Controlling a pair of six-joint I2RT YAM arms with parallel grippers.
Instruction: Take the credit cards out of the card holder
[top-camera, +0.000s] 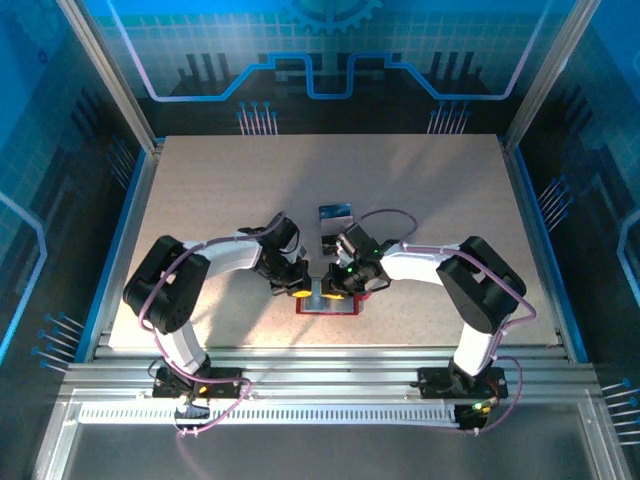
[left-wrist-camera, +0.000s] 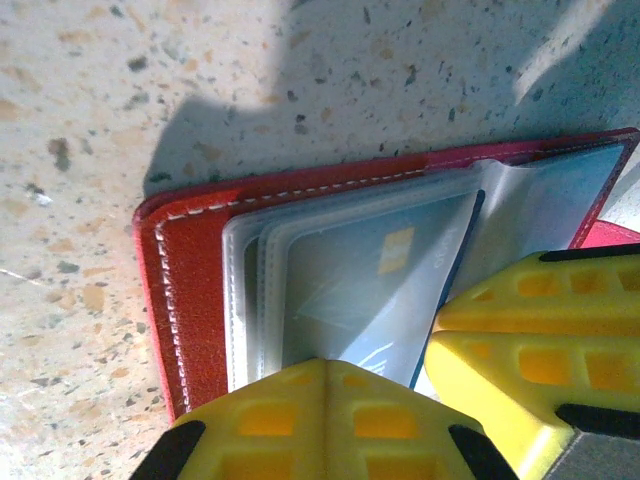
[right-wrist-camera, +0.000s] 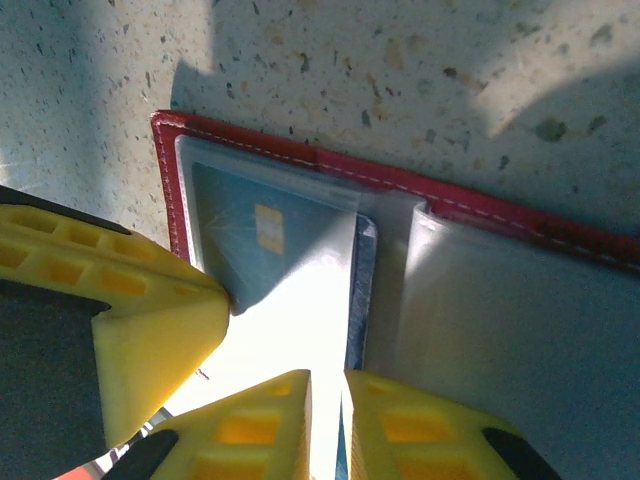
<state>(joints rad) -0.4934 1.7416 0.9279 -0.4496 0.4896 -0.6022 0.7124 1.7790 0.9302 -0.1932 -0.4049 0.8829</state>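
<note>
The red card holder (top-camera: 326, 306) lies open on the table between both arms, its clear pockets facing up (left-wrist-camera: 200, 270) (right-wrist-camera: 480, 205). A blue credit card (left-wrist-camera: 360, 290) with a gold chip sits in a pocket (right-wrist-camera: 262, 240). My left gripper (top-camera: 298, 285) is shut, its yellow tips over the left part of the pockets. My right gripper (top-camera: 336, 284) is closed to a thin slit (right-wrist-camera: 327, 385) on the edge of that blue card, which stands partly out of its pocket. Glare hides part of the card face.
Two loose cards lie just beyond the holder: a pale one (top-camera: 335, 213) and a dark one (top-camera: 328, 240). Speckled tabletop (top-camera: 220, 200) spreads around them. Metal rails (top-camera: 320, 360) border the near edge, and frame posts stand at the back corners.
</note>
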